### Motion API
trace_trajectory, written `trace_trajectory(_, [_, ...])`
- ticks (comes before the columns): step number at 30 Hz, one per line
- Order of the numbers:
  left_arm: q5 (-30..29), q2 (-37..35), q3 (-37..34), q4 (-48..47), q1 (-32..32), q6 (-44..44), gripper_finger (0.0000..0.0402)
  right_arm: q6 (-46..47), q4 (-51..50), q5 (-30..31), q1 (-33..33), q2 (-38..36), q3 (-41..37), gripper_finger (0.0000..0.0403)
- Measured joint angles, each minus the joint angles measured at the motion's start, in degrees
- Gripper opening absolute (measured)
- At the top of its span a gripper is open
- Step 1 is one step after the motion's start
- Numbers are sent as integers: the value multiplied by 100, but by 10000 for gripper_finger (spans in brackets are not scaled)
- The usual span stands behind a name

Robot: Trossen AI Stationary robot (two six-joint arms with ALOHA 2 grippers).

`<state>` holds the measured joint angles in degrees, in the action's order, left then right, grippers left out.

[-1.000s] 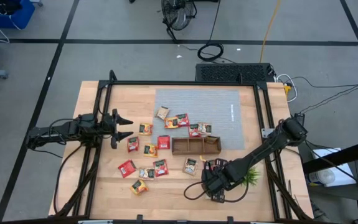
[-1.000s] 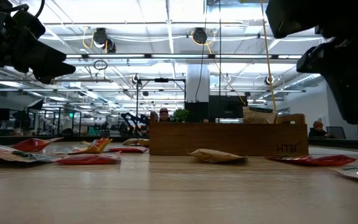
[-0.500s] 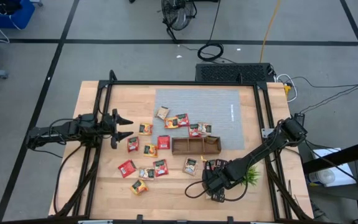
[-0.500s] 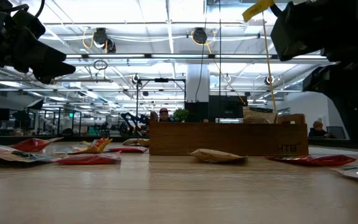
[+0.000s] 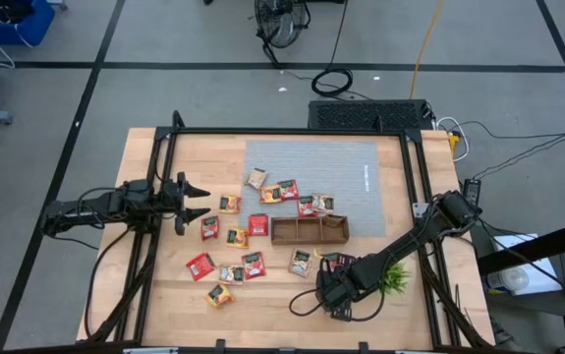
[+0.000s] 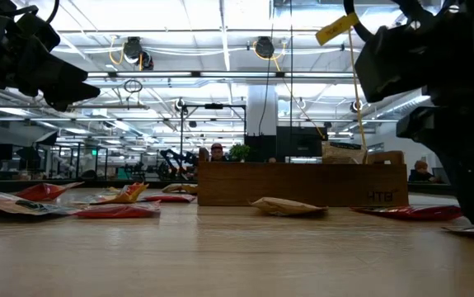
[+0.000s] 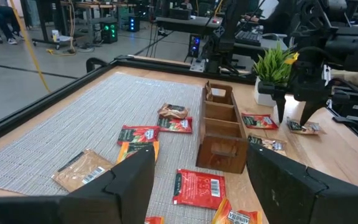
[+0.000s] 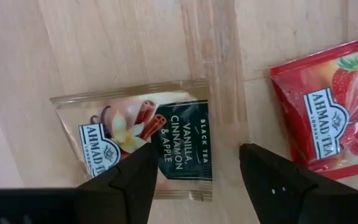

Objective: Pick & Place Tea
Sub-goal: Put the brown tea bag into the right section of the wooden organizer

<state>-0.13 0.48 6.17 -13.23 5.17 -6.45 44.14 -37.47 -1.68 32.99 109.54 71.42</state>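
While one pale sachet stands in the brown wooden three-compartment tray [image 5: 309, 230], most red and orange tea sachets [image 5: 253, 264] lie scattered, both the right gripper [image 8: 194, 171], poised over a pale vanilla sachet [image 8: 142, 138], and the waiting left gripper [image 5: 192, 200] unclenched.

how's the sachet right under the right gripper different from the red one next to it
The vanilla sachet is pale with a dark panel reading "Vanilla, Cinnamon & Apple"; the red sachet shows strawberries. The vanilla sachet lies between the open fingers of the right gripper; the red sachet lies outside them. Both lie flat on the table, marked Ahmad Tea.
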Motion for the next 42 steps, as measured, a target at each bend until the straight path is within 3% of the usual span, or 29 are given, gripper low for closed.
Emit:
trace_trajectory(8, [0,-1,0,0,0,0,253,-137,-46,14,-2,9,-2,179])
trace_trajectory(18, [1,0,0,0,-1,0,253,-316,-32,53,-9,22,-13,10])
trace_trajectory(26, [-1,1,-2,0,0,-1,253,-263,-151,4,-27,-22,-15,5])
trace_trajectory(35, [-1,1,0,0,0,-1,253,508,-903,-150,-240,-429,226,9])
trace_trajectory(42, [1,-1,0,0,0,0,253,1315,-1121,-141,-269,-480,642,58])
